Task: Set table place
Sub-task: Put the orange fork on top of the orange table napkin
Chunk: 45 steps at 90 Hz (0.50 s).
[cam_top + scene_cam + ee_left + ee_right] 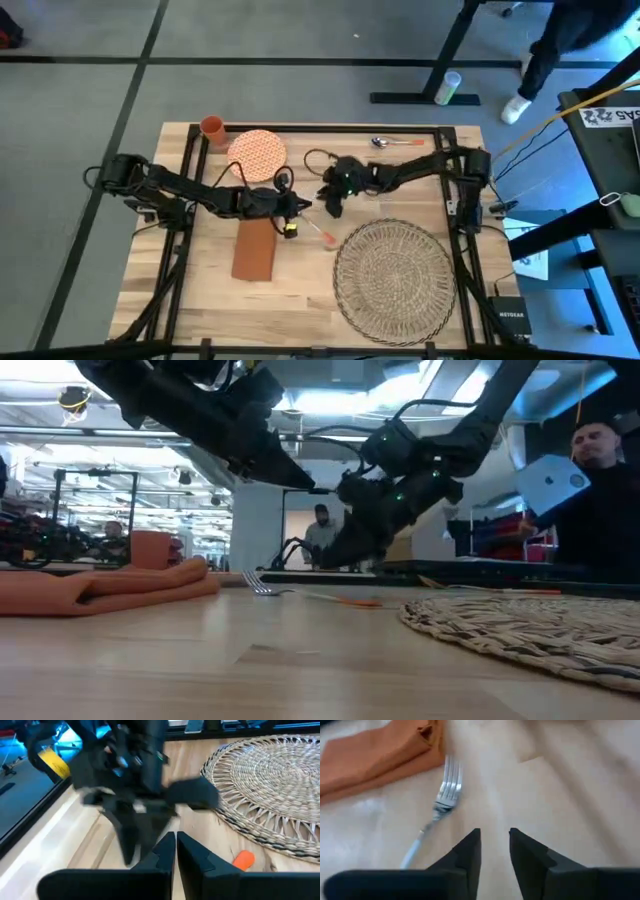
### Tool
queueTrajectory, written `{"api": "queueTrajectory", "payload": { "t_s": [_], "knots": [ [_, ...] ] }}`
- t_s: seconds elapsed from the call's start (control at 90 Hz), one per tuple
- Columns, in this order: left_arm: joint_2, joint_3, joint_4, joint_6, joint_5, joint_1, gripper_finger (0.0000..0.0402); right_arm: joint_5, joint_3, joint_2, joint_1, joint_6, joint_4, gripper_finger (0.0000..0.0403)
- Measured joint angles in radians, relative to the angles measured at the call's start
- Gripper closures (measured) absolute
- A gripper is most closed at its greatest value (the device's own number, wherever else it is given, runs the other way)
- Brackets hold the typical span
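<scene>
The place, a round woven straw mat, lies flat on the table at the near right. A fork with an orange handle end lies on the wood between the mat and a folded orange napkin. My left gripper hovers shut over the table's middle, above the fork. My right gripper hangs just right of it, low over the wood. Its fingers are a little open with nothing between them, pointing toward the fork's tines.
An orange-patterned plate and an orange cup stand at the far left, and a spoon lies at the far edge. Black frame rails run along both sides. A person stands beyond the table.
</scene>
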Motion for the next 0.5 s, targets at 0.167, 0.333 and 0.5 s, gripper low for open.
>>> {"api": "queueTrajectory", "payload": {
  "t_s": [0.167, 0.333, 0.5],
  "knots": [
    [0.0, 0.0, -0.035, -0.014, 0.005, -0.007, 0.0402, 0.0, 0.0, -0.104, -0.03, -0.209, -0.261, 0.0395],
    [0.0, 0.02, -0.201, -0.005, 0.087, 0.006, 0.0402, 0.027, 0.0, -0.173, -0.015, -0.347, -0.535, 0.0401],
    [0.0, 0.099, -0.417, 0.052, 0.134, 0.034, 0.0402, 0.015, 0.0, -0.193, 0.012, -0.439, -0.661, 0.0399]
  ]
}}
